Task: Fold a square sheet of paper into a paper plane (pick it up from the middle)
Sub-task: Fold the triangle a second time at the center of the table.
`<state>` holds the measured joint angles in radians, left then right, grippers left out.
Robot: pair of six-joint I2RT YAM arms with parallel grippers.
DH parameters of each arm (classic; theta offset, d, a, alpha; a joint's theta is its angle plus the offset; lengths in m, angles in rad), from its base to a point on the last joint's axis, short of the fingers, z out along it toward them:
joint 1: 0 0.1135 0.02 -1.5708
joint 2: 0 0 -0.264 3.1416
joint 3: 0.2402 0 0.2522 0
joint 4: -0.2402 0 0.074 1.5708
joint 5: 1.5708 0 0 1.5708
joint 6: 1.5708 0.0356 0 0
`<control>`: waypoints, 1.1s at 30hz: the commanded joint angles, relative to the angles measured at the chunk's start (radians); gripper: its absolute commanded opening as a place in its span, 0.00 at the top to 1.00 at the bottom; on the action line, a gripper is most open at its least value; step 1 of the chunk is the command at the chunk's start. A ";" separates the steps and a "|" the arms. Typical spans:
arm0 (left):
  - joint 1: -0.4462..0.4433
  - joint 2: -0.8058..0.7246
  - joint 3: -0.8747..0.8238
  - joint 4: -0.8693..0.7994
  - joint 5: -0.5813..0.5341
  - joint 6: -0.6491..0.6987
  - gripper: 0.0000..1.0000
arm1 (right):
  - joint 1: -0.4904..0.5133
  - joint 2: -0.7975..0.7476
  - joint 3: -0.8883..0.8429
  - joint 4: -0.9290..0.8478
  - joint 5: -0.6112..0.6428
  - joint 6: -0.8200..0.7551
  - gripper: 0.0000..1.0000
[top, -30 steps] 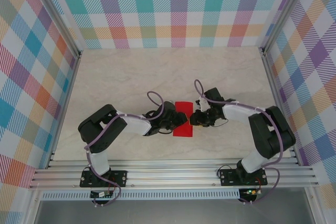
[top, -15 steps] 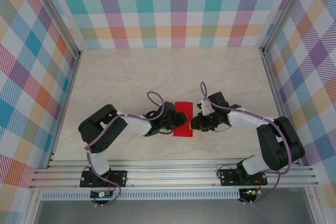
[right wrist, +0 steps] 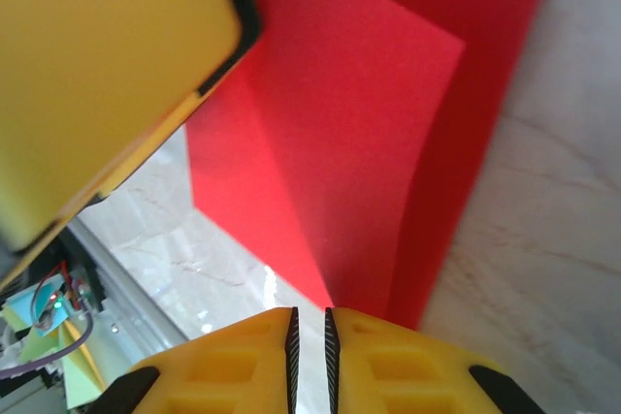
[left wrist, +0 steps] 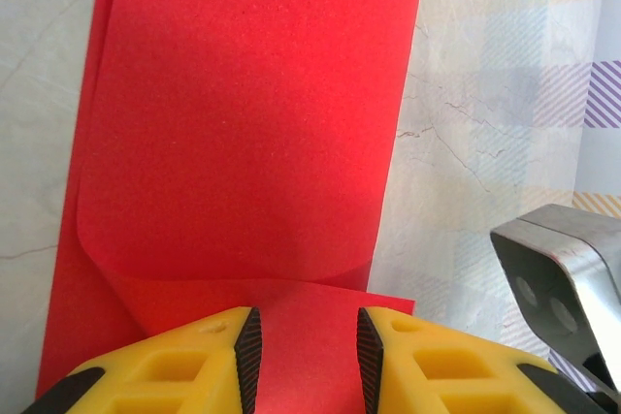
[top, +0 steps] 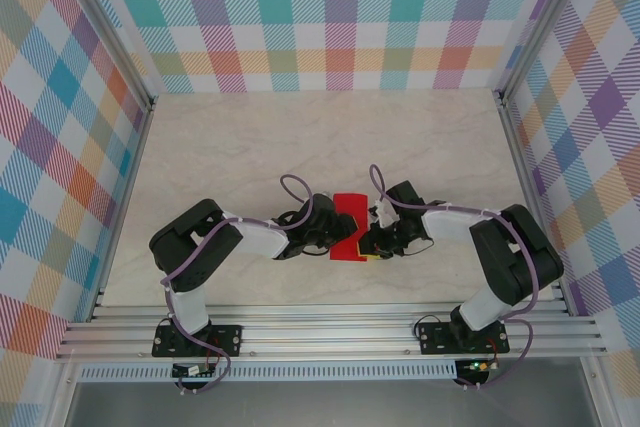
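The red sheet of paper (top: 348,205) lies mid-table, folded into an upright strip. My left gripper (top: 335,232) reaches over its left side. In the left wrist view its yellow fingers (left wrist: 165,370) stand apart, the left gripper (left wrist: 303,356) open over the flat red paper (left wrist: 243,123), with a curled flap just ahead. My right gripper (top: 368,243) is at the paper's near right corner. In the right wrist view the right gripper (right wrist: 309,356) is nearly closed by a raised corner of the red paper (right wrist: 369,123), and the flap lies just beyond the fingertips. The left gripper's yellow finger (right wrist: 97,75) looms at upper left.
The pale marbled table (top: 300,137) is walled by checked panels at the back and sides. An aluminium rail (top: 330,332) runs along the near edge by the arm bases. A grey metal part of the right arm (left wrist: 558,269) sits close to the paper's right.
My right gripper moved nearer to the paper's near right corner and closed partway. That corner has lifted. The left gripper has stayed put.
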<state>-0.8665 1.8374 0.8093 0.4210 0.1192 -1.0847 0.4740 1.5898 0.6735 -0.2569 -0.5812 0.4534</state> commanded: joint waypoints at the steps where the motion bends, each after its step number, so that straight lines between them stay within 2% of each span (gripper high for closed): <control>1: -0.019 0.033 0.005 -0.041 -0.004 -0.003 0.65 | 0.005 0.013 0.030 -0.025 0.061 -0.031 0.82; 16: -0.020 0.021 0.008 -0.038 -0.004 0.009 0.63 | 0.002 0.053 0.035 -0.054 0.123 -0.033 0.81; 26: -0.020 -0.081 0.013 -0.041 -0.034 0.058 0.57 | 0.003 0.077 0.033 -0.077 0.150 0.001 0.85; 33: -0.023 -0.079 0.004 -0.002 0.011 0.040 0.57 | 0.001 0.082 0.037 -0.073 0.146 -0.002 0.85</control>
<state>-0.8700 1.7729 0.8150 0.3965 0.1146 -1.0512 0.4740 1.6291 0.7136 -0.3077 -0.4999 0.4419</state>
